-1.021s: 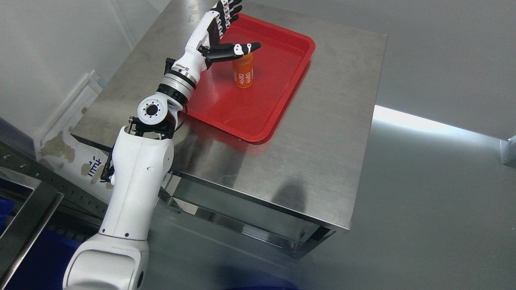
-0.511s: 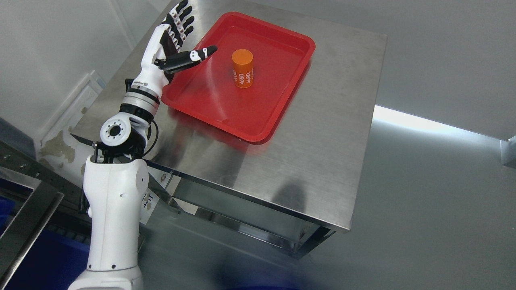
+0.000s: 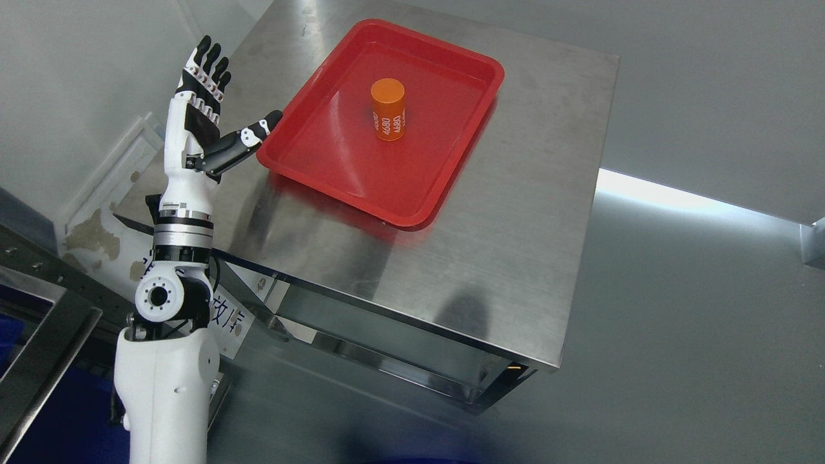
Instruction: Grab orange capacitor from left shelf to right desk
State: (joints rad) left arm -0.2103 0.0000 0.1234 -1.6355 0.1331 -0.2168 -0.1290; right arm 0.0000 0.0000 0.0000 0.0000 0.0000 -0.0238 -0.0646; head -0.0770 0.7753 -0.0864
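An orange capacitor (image 3: 388,108), a short smooth cylinder with white print on its side, stands upright in a glossy red plastic tray (image 3: 335,161) with rounded corners and a raised lip, set toward the 12 o'clock end of a brushed steel desk (image 3: 503,232). At about 9 o'clock from the tray, the robot's left hand (image 3: 201,125) is raised at the desk's edge, its black-and-white jointed fingers (image 3: 205,64) spread straight upward and holding nothing, the thumb stretched toward the tray's near corner, close to the lip; whether it touches cannot be told. The right arm is out of sight. With the capacitor resting free in the tray on the desk, the delivery looks complete. The remaining hazard, by this view, is the outstretched thumb: a sweep toward 3 o'clock could clip the lip, slide the light tray on the slick steel and topple the cylinder, which would then roll.
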